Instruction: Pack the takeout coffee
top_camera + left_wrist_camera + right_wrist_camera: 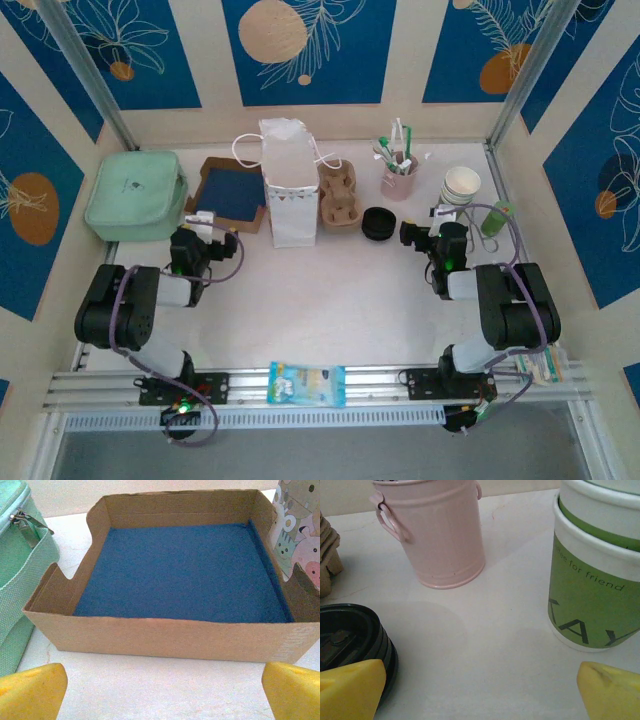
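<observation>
Top external view: on the white table (pixel 330 290) a row of items runs along the far side, from left to right a mint-green bag (pixel 135 195), a cardboard tray (pixel 228 192) with a blue floor, an upright white paper bag (pixel 288 185), a pulp cup carrier (pixel 338 195), a stack of black lids (pixel 378 223), a pink bucket (pixel 400 178) of stirrers and a stack of paper cups (pixel 461 186). We see the cups near the far right corner, apart from the lids and with no lid on them. The left gripper (pixel 205 222) sits just before the tray and the right gripper (pixel 418 232) just beside the lids. A snack packet (pixel 307 383) lies on the near rail. Left wrist view: the left gripper (pixel 160 695) stands wide open with nothing between its yellow fingertips (pixel 30 690). It faces the near wall of the cardboard tray (pixel 165 637), with the mint-green bag (pixel 20 580) at left and the paper bag (pixel 297 535), printed with cartoon animals, at right. Right wrist view: the right gripper (pixel 480 695) is likewise spread wide and holds nothing. We place the black lids (pixel 355 640) touching or just behind its left fingertip (pixel 352 687), the nested, green-banded paper cups (pixel 595 590) upright at right, and the pink bucket (pixel 440 535) behind and between them.
</observation>
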You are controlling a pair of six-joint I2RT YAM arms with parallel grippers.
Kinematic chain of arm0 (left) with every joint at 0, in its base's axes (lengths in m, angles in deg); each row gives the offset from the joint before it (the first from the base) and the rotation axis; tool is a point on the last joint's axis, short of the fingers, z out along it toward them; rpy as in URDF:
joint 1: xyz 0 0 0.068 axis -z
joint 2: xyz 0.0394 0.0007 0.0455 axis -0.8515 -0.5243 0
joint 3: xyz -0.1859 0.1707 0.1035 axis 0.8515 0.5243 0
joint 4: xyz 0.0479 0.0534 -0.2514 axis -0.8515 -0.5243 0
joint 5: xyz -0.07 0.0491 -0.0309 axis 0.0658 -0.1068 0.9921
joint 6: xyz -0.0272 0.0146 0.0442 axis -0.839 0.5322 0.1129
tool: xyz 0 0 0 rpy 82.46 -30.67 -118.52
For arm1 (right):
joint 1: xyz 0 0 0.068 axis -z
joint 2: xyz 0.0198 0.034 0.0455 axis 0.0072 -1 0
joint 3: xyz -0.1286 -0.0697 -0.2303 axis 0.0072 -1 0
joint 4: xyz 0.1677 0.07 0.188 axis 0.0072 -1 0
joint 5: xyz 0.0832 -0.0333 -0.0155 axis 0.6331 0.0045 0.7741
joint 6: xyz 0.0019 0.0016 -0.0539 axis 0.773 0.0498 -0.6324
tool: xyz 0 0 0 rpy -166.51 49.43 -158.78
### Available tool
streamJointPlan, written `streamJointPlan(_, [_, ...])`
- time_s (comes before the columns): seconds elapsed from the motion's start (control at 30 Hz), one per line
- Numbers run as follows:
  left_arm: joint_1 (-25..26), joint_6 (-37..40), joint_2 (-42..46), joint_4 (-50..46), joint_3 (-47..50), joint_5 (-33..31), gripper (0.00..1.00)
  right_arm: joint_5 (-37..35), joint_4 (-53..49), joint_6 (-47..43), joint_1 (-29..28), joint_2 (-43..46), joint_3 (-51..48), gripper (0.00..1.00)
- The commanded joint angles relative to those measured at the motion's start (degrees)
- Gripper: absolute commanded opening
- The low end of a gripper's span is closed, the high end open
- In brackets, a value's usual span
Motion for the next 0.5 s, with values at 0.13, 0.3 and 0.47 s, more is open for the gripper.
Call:
streamJointPlan(0.13, [-0.7,1.1,0.9,0.3,0.0,1.3,1.00,1.0,0.9,-0.4,0.1,0.6,0.5,0.99])
streamJointPlan(0.3, [-0.7,1.1,0.9,0.3,0.0,1.3,1.00,1.0,0.7,-0.4,0.1,0.6,0.5,0.99])
streamJointPlan(0.47, [-0.7,1.1,0.9,0.3,0.0,1.3,0.99,1.0,0.7,-0.4,0.1,0.6,0.4,0.99])
